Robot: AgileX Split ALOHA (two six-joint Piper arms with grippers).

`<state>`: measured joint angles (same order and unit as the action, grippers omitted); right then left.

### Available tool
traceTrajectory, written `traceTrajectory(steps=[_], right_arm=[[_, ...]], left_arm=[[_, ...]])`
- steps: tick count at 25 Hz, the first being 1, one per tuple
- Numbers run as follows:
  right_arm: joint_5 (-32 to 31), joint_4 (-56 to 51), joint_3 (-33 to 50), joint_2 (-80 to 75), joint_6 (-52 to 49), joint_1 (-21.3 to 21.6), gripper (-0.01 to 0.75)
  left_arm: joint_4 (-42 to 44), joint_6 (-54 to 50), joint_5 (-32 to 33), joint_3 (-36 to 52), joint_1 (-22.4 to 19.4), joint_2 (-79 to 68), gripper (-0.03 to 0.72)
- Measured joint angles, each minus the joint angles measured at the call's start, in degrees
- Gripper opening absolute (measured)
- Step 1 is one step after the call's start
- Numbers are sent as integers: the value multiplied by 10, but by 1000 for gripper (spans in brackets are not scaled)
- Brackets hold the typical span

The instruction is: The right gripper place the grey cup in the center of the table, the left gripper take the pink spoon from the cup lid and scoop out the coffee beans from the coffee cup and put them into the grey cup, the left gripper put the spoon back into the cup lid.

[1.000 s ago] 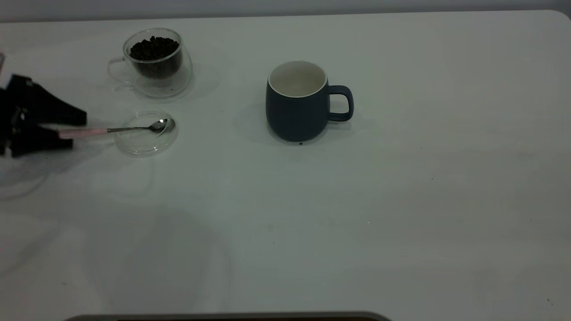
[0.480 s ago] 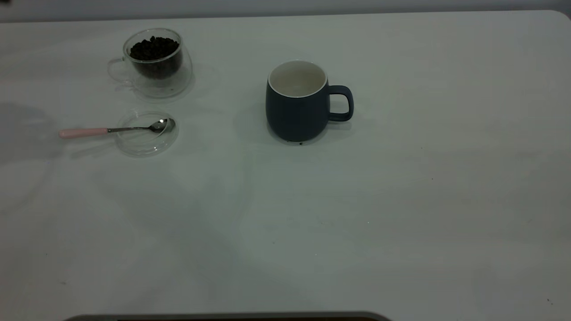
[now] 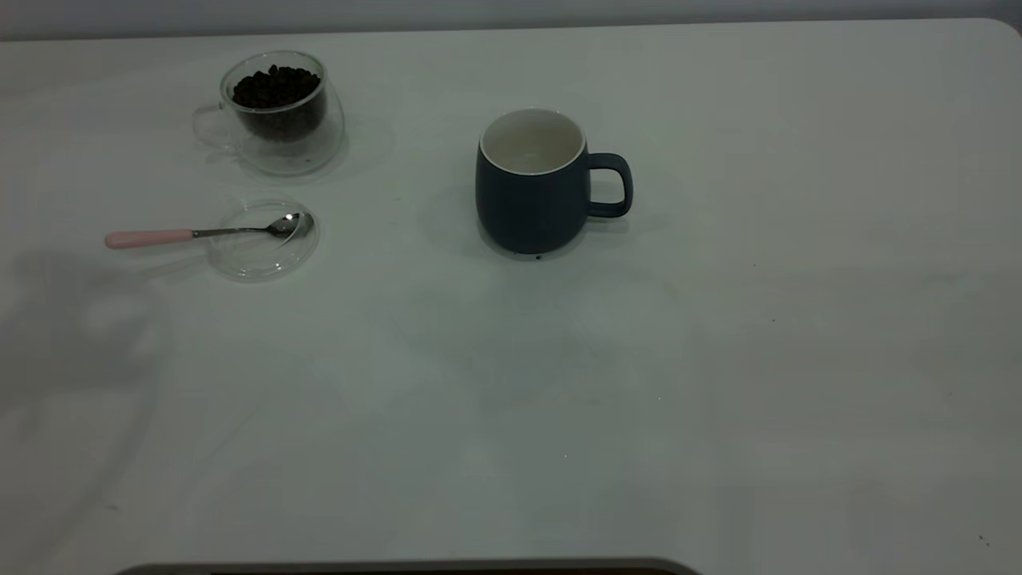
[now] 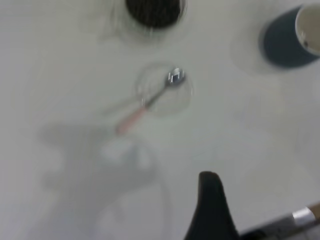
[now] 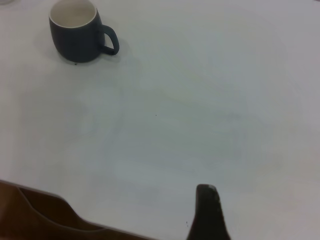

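The left claw [image 4: 212, 210], seen beside the pink spoon [image 3: 200, 233] a second ago, is now withdrawn above the table [image 3: 718, 383]; its opening cannot be told. The spoon is left across the lid [image 3: 262, 239], the beans [image 3: 275, 86] in the coffee cup, the grey cup [image 3: 533, 182] central.

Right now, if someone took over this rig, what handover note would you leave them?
Left gripper: out of the exterior view, one finger shows in its wrist view, high above the pink spoon; holds nothing visible.
Right gripper: also out of the exterior view, one finger in its wrist view, away from the grey cup.
Grey cup stands near the table's centre, inside looks empty.
Spoon's bowl rests on the cup lid, handle sticking out.
Coffee beans fill the coffee cup.
Whether scooping has happened cannot be told.
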<state>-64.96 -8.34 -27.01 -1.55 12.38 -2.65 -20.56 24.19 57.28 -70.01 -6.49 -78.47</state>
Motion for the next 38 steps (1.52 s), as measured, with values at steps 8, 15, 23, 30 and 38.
traceTrajectory(steps=[8, 15, 23, 30, 38], right_arm=[[0, 0, 0, 0, 0, 0, 591], [0, 0, 0, 0, 0, 0, 591], [0, 0, 0, 0, 0, 0, 591], [0, 0, 0, 0, 0, 0, 591], [0, 0, 0, 0, 0, 0, 591]], left_arm=[[91, -138, 98, 16, 1, 97, 586], [100, -152, 98, 129, 1, 249, 586], [102, -125, 98, 200, 1, 467, 586], [102, -134, 95, 307, 7, 633, 586], [153, -188, 79, 414, 63, 756, 586]])
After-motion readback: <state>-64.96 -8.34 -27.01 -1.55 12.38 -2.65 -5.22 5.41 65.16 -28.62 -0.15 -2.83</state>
